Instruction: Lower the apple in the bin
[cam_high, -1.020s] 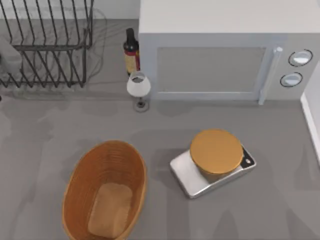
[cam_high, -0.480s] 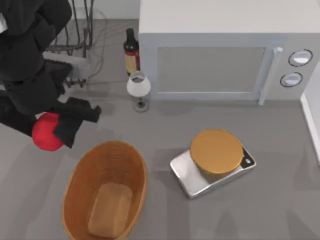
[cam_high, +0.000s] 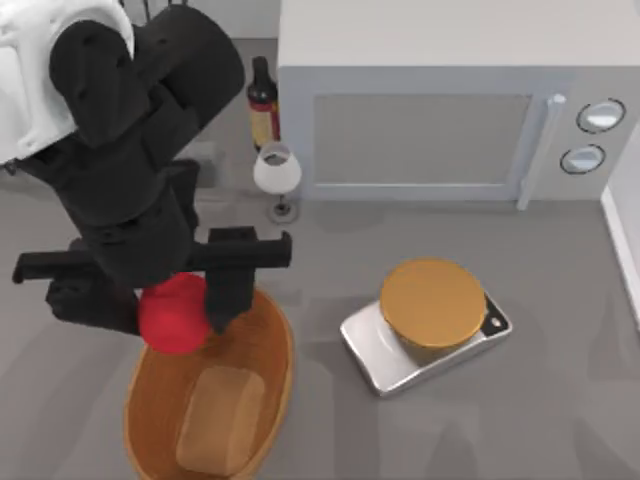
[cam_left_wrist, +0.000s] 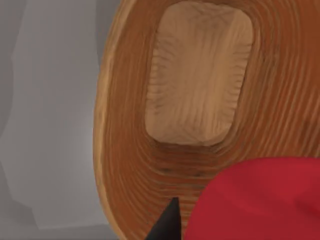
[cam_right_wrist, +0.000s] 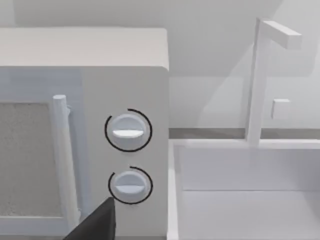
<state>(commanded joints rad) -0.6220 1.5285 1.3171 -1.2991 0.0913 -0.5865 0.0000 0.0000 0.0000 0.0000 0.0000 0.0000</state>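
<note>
The bin (cam_high: 262, 395) sits near the surface's (cam_high: 560, 420) front-left corner. My left gripper (cam_high: 178, 305) hangs over the bin's far rim, pinching the apple (cam_high: 172, 318) between its fingers. I cannot tell the right gripper's state.

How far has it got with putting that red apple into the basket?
Done: the left pincer has the apple gripped and is above the bin's far rim. In hand: carrying it over. Left: lowering it to the tan bottom and letting go.
</note>
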